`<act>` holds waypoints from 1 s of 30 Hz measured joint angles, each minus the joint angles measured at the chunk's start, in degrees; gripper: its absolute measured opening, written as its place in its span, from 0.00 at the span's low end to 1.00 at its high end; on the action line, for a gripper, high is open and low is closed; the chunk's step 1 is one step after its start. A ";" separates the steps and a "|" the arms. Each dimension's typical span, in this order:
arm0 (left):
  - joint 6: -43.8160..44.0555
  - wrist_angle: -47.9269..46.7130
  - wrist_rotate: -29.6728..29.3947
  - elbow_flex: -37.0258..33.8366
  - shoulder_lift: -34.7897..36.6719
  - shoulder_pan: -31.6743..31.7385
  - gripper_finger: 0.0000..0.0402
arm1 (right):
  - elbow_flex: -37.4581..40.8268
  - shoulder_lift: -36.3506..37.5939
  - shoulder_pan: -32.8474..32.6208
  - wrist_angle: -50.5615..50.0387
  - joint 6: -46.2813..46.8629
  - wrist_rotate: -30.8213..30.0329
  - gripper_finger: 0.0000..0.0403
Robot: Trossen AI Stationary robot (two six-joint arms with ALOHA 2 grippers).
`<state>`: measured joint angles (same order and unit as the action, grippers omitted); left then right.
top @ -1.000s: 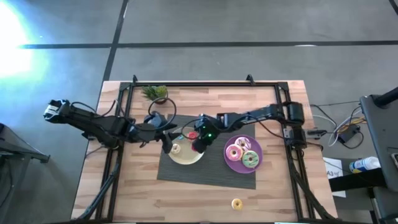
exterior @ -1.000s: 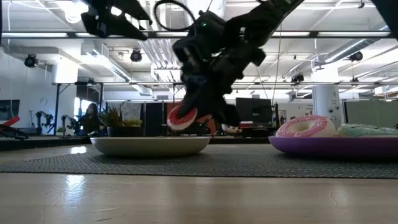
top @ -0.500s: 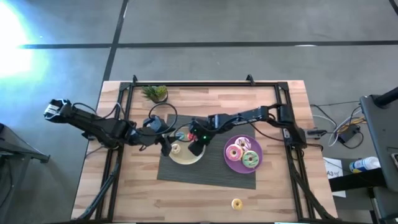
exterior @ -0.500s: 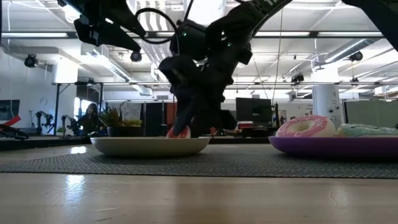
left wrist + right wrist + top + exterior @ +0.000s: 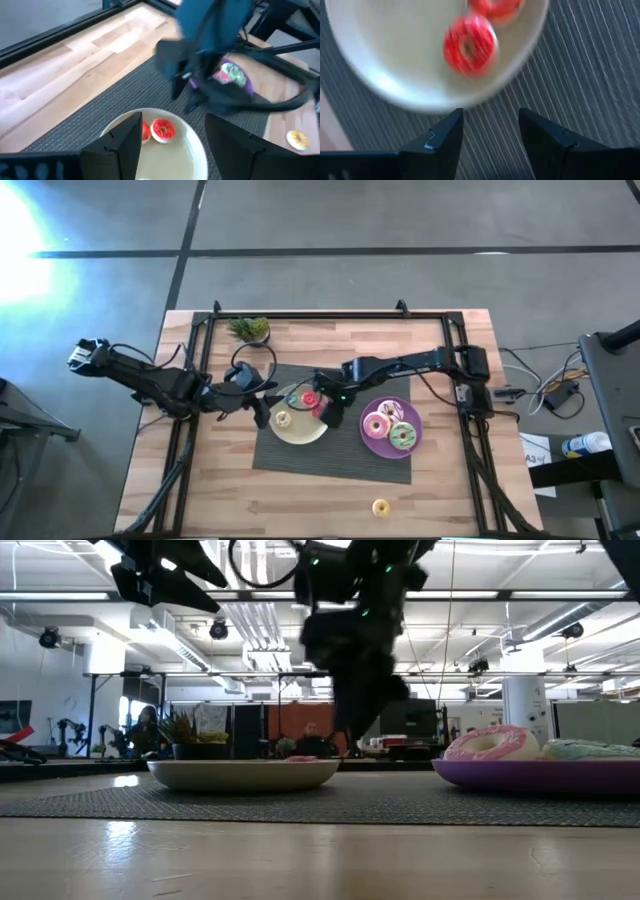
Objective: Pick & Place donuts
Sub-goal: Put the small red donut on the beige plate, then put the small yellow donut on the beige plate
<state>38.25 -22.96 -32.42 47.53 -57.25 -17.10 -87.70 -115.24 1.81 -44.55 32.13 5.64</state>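
A cream plate (image 5: 296, 430) on the dark mat holds two red donuts (image 5: 469, 45) (image 5: 495, 7) and a pale donut (image 5: 283, 418). My right gripper (image 5: 490, 120) is open and holds nothing; it hangs above the plate's right rim (image 5: 325, 410), just off the nearer red donut (image 5: 309, 398). Over the plate's left rim, my left gripper (image 5: 262, 412) is open and holds nothing (image 5: 172, 125). A purple plate (image 5: 375, 445) carries a pink donut (image 5: 378, 425), a green donut (image 5: 403, 436) and a white-pink donut (image 5: 390, 412). A yellow donut (image 5: 380, 507) lies on the wood near the front edge.
A small potted plant (image 5: 250, 330) stands at the table's far left. The dark mat (image 5: 330, 460) lies under both plates. A black frame (image 5: 330, 315) runs along the table's far edge and sides. Bare wood shows in front of the mat.
My right gripper has lowered a red donut onto the cream plate. It has opened and let go, then risen and drawn back toward the plate's right rim. The donut now lies flat on the plate.
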 joint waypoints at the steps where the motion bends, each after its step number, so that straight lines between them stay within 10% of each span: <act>1: 0.03 -0.50 -0.17 0.00 0.12 -0.03 0.47 | 0.19 0.97 -0.38 -2.21 -1.14 -0.07 0.46; 14: -2.26 -1.56 0.34 0.00 0.14 -0.66 0.47 | 14.54 17.93 -22.13 -1.74 -17.47 -0.38 0.46; 30: -5.56 -1.55 3.00 0.00 0.11 -0.70 0.47 | 12.58 5.64 -40.49 5.35 5.62 -0.97 0.46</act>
<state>32.69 -24.51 -29.42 47.53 -57.14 -17.80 -75.13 -109.59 -38.68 -39.20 37.75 4.66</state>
